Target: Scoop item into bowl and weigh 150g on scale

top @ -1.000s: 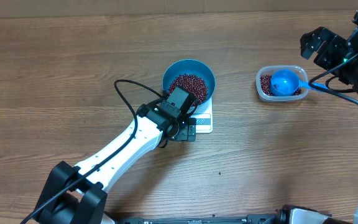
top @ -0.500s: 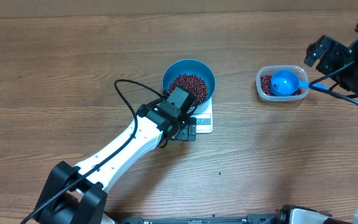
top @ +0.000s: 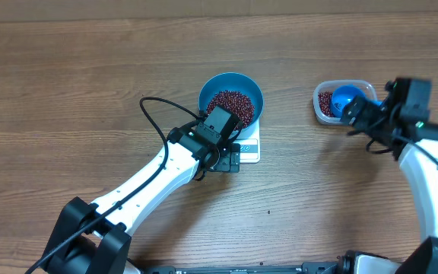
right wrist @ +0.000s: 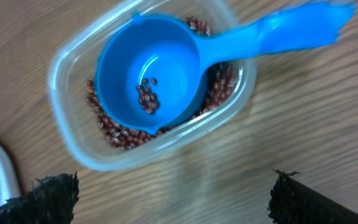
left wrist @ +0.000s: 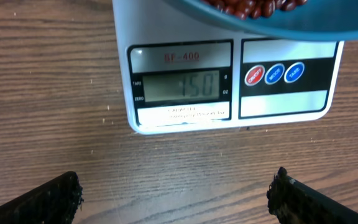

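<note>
Sitting on the white square scale [top: 252, 144], the round blue bowl [top: 254, 90] holds oval beans [top: 230, 103]; clear tub [right wrist: 79, 149] at three o'clock. Both left fingers [left wrist: 36, 202] and right fingers [right wrist: 42, 199] gape, empty.

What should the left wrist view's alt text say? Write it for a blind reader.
The white scale reads 150 on its display, with the blue bowl of red-brown beans on it at top. The open left gripper frames the bottom corners.
</note>
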Controlling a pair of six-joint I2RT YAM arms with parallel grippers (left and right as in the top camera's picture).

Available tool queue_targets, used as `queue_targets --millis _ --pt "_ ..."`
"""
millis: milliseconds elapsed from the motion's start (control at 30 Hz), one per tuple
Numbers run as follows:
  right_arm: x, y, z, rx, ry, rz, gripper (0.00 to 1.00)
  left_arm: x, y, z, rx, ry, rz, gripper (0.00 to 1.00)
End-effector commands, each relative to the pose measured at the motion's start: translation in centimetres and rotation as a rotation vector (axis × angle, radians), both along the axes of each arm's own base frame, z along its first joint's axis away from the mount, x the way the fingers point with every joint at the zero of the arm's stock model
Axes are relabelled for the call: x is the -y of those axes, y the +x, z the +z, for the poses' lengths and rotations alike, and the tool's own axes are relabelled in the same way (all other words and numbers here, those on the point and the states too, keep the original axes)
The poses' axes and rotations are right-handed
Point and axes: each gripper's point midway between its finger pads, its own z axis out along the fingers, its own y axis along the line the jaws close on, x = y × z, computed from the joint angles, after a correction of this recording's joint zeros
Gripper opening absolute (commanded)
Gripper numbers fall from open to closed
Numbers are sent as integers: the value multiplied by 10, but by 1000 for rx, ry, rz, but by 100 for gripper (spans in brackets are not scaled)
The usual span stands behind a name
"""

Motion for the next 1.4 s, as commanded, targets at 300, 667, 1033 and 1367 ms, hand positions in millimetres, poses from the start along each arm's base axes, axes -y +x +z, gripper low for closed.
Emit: queue_targets --millis 300,667,1033,1367 --pt "-30 -38 -82 78 -60 222 100 -3 0 -1 3 11 16 100" --pt "-50 -76 -97 288 -110 268 100 -3 1 -1 5 12 16 100" --pt "-51 -103 -95 327 -129 259 100 -3 0 -1 4 12 16 99" --pt "-51 -113 -71 396 -159 265 100 -3 1 -1 5 12 17 100"
